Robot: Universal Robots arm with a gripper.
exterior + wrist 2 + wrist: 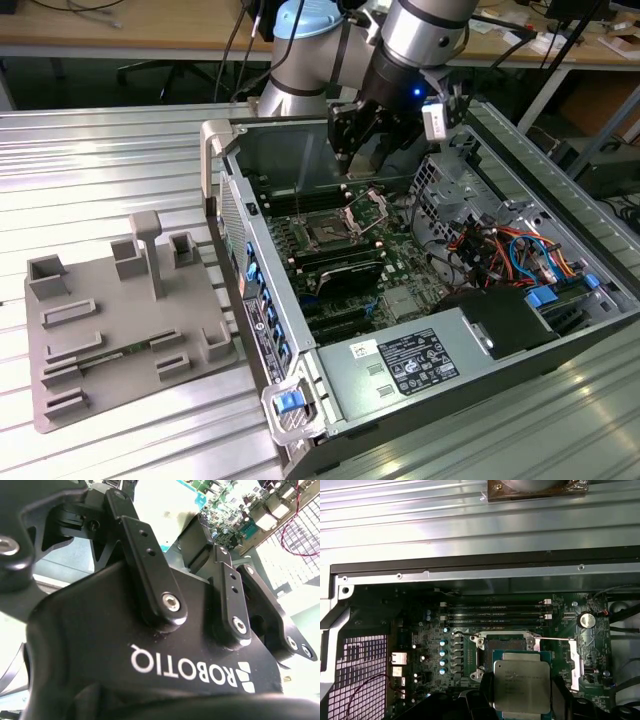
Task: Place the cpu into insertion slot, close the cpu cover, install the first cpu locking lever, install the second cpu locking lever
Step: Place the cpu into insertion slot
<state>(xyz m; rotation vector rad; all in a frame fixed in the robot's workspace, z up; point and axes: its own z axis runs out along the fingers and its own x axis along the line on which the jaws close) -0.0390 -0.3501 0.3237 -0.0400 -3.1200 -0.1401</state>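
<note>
The cpu [522,684], a flat square chip with a dull silver top, sits between my gripper's [521,702] dark fingers, which are shut on its two sides. The open insertion slot [504,642] lies on the motherboard just beyond it. In the exterior view my gripper [371,160] hangs inside the open computer case, a little above and behind the insertion slot [326,235]. The cpu cover [366,208] stands tilted up at the slot's edge. A thin locking lever [555,639] sticks out beside the socket. The second wrist view has the gripper's black finger links [155,580] close up.
The case walls [262,290] surround the motherboard. Memory slots [495,611] run beyond the socket, and a black block [340,265] lies in front of it. Coloured cables [500,250] and a power supply [420,365] are at the exterior view's right. A grey fixture tray [120,320] lies outside the case.
</note>
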